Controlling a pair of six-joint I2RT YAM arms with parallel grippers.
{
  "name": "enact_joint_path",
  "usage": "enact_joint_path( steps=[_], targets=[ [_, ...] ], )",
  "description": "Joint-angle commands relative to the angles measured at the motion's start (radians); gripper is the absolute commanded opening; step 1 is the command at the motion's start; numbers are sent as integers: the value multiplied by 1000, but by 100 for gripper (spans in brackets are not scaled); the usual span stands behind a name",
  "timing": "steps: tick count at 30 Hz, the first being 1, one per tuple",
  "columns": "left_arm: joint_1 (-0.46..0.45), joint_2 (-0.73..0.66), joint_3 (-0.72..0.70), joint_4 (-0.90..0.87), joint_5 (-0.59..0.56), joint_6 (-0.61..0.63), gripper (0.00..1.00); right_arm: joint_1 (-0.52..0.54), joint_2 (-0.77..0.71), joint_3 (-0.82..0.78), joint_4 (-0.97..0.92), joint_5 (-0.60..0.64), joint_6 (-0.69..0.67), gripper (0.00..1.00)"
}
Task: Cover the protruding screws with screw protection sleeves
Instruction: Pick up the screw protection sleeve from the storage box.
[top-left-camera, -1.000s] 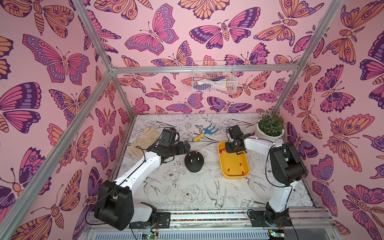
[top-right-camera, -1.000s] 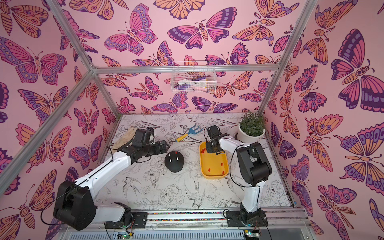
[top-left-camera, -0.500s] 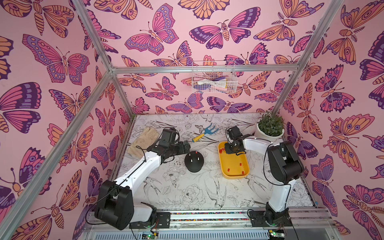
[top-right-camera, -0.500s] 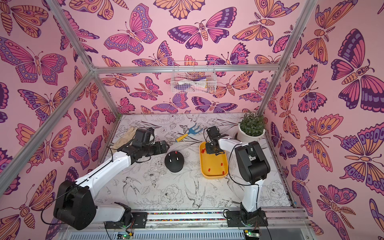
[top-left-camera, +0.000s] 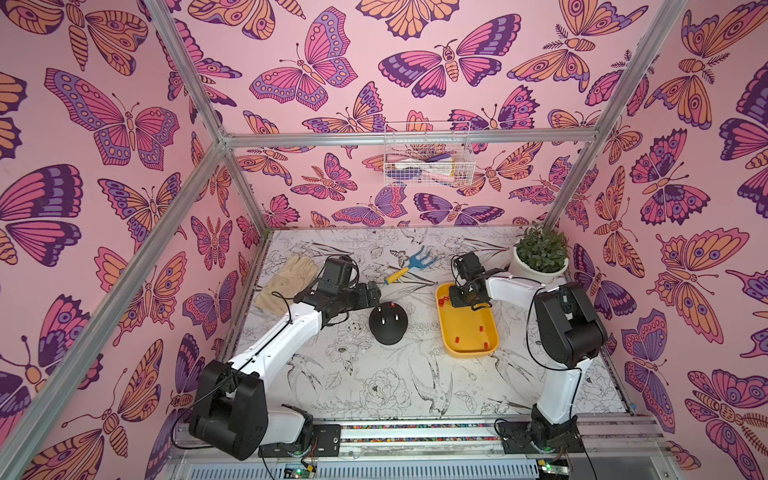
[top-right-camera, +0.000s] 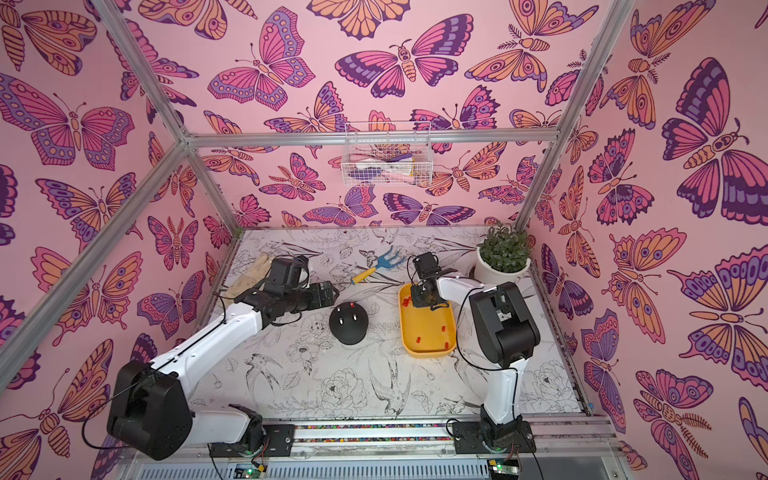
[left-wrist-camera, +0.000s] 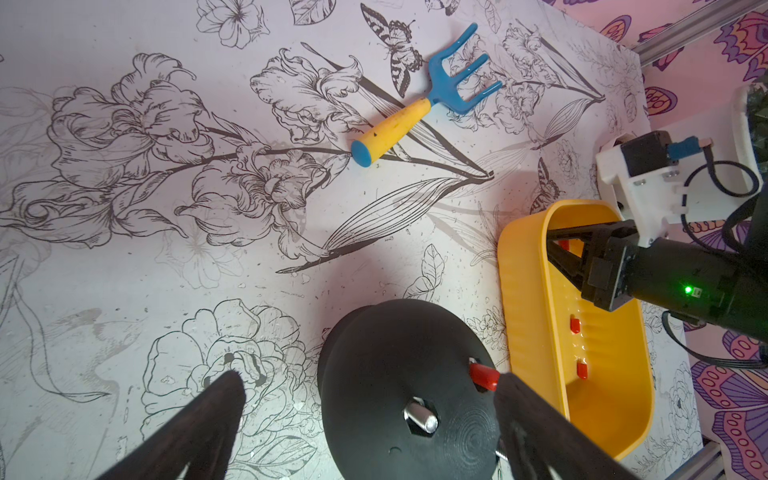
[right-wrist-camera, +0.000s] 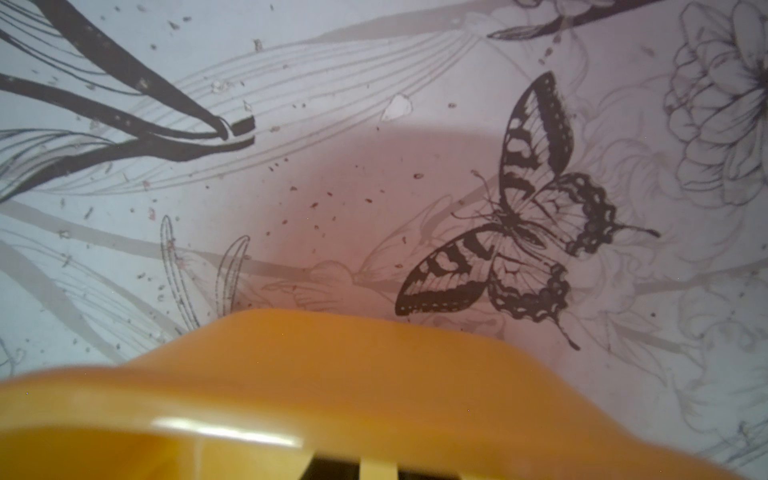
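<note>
With the right gripper (top-left-camera: 460, 297) down in the yellow tray (top-left-camera: 469, 354), its jaw gap impossible to tell, you should be centring one of the screw protection sleeves (top-left-camera: 444, 298) squarely.

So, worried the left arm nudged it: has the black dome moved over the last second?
No. In a top view the black dome keeps its spot, with the same gap to the yellow tray.
</note>
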Motion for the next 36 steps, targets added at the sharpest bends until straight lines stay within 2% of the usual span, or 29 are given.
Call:
enact_joint_path(
  steps=[1, 15, 36],
  targets=[
    [7, 12, 7, -14, 8, 13, 96, -8, 23, -7, -9, -10, 1, 15],
    [7, 6, 6, -14, 7, 14, 96, -8, 2, -17, -13, -26, 3, 3],
    [7, -8, 0, -12, 10, 9, 96, -8, -138, -101, -53, -49, 33, 1]
  ],
)
